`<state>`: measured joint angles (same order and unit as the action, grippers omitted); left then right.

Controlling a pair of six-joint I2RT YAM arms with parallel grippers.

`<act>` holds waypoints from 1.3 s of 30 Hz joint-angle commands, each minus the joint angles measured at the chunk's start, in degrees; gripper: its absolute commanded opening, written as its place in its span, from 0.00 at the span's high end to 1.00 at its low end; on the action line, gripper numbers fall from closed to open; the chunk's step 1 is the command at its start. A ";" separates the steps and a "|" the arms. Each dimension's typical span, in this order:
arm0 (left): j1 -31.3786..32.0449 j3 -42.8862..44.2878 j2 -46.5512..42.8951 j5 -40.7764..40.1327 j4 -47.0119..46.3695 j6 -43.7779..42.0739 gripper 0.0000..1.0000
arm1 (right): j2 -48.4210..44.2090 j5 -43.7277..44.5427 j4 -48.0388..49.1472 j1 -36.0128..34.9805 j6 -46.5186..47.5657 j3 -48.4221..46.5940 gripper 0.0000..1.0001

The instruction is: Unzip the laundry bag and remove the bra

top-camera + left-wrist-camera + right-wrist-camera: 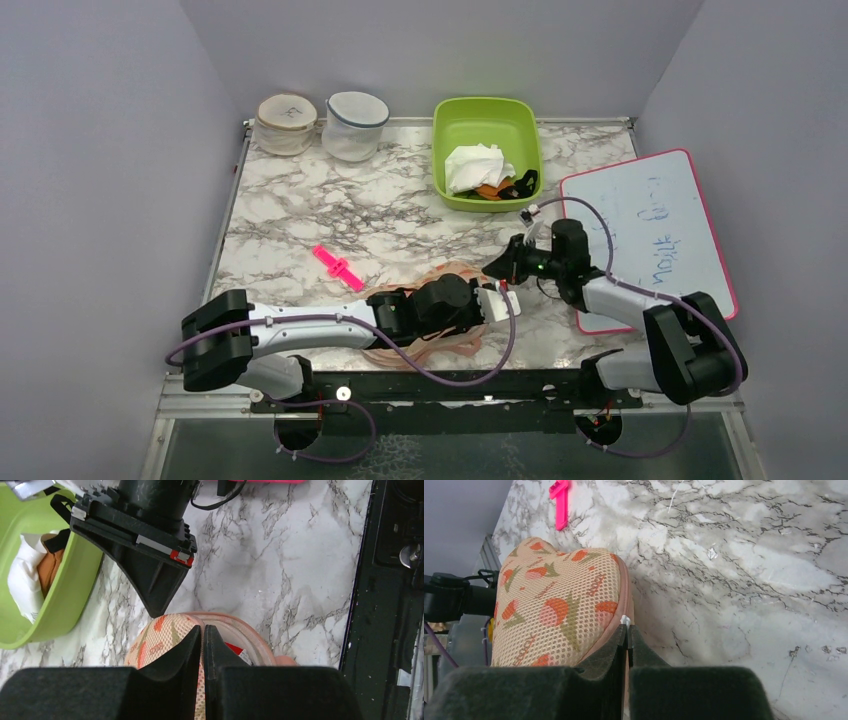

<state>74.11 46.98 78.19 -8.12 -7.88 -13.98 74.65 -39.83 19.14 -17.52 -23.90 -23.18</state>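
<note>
Coarse mesh cloth on the laundry bag (559, 615); smooth, glossy marble-patterned table (749, 555); shiny green plastic tub (75, 590).

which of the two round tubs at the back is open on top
The white tub with the dark rim, on the right of the pair: you can see down into it. The beige tub beside it has a flat cover across its top.

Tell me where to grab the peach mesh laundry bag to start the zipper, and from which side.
Pinch the small white tab, likely the zip pull, on the pink zip edging of the laundry bag, coming from the marble tabletop side. The edging is a thin ridge along the domed lobe's rim, so flat fingers fit across it; the right gripper is shut right there.
</note>
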 commanded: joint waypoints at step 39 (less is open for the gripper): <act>-4.27 -2.89 -7.69 -7.50 -2.19 9.26 0.64 | 14.28 -0.51 6.77 -2.71 -3.97 -9.58 0.76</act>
<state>69.73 44.29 71.31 -12.01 -15.99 -11.62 90.28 -44.42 33.91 -20.10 -29.78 -30.57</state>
